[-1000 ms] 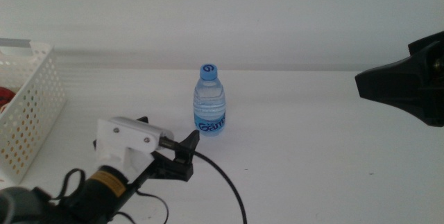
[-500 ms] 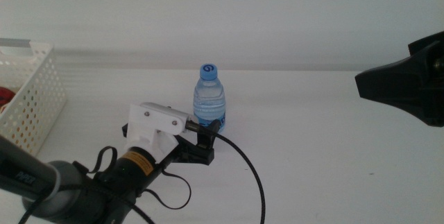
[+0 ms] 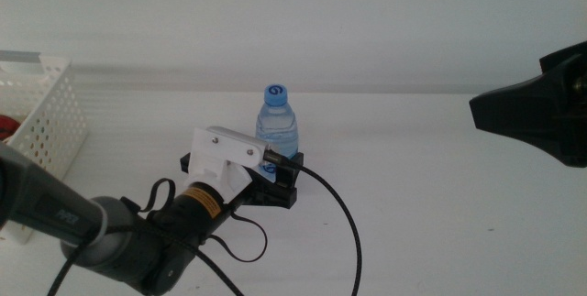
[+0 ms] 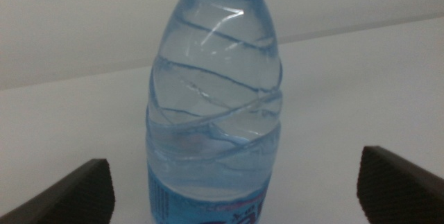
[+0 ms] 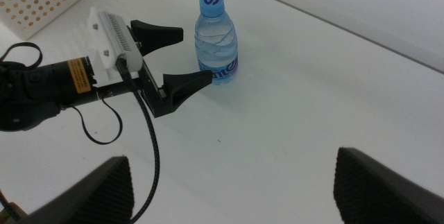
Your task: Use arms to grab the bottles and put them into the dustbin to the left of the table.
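Left gripper (image 5: 182,59), jaws apart, nears the upright bottle (image 3: 276,131) at its 12 o'clock; right gripper (image 5: 232,182) waits, jaws apart.

bottle (image 3: 277,129) on table (image 3: 422,195), dustbin (image 3: 41,140) left

Soft, even light is falling across the smooth white tabletop (image 3: 440,195), leaving it pale and slightly greyish rather than brilliant. Shadows are lying faint and diffuse beneath the clear plastic water bottle with the blue cap (image 3: 277,131) and the thick black cable (image 3: 341,223). In the left wrist view that bottle is filling the picture slightly soft, thin white glints streaking its ribbed shoulder (image 4: 222,26). The dark jaws at the wrist pictures' bottom edges are showing as blurred, featureless shapes.
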Motion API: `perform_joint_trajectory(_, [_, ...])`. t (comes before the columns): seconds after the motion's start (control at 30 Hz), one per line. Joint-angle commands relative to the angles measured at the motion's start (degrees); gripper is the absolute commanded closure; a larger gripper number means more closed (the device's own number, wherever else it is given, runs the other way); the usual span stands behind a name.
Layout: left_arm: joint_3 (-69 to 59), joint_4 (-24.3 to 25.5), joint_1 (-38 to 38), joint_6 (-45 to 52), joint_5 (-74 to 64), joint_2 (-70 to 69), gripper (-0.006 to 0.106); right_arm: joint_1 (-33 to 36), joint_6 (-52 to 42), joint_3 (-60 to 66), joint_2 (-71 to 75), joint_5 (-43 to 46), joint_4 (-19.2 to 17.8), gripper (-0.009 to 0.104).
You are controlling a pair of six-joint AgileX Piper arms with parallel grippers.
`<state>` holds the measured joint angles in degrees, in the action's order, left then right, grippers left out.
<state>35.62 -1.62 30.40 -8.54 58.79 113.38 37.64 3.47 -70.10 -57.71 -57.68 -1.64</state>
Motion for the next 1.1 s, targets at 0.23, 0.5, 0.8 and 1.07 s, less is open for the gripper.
perform_joint_trajectory(0.23, [3.1, 0.2, -0.1, -0.4, -1.3, 1.5, 0.007, 0.1, -0.5, -0.3, 0.2, 0.2, -0.5, 0.018])
perform_joint_trajectory(0.5, [6.7, 0.5, -0.1, -0.5, -4.5, 2.9, 0.007, 0.1, -0.5, -0.3, 0.2, 0.2, -0.5, 0.018])
perform_joint_trajectory(0.8, [9.4, 0.5, -0.1, -0.5, -4.4, 5.3, 0.007, 0.1, -0.5, -0.3, 0.2, 0.2, -0.5, 0.018])
perform_joint_trajectory(1.07, [12.3, 0.7, -0.1, -0.5, -4.7, 7.5, 0.007, 0.1, -0.5, -0.3, 0.2, 0.2, -0.5, 0.018])
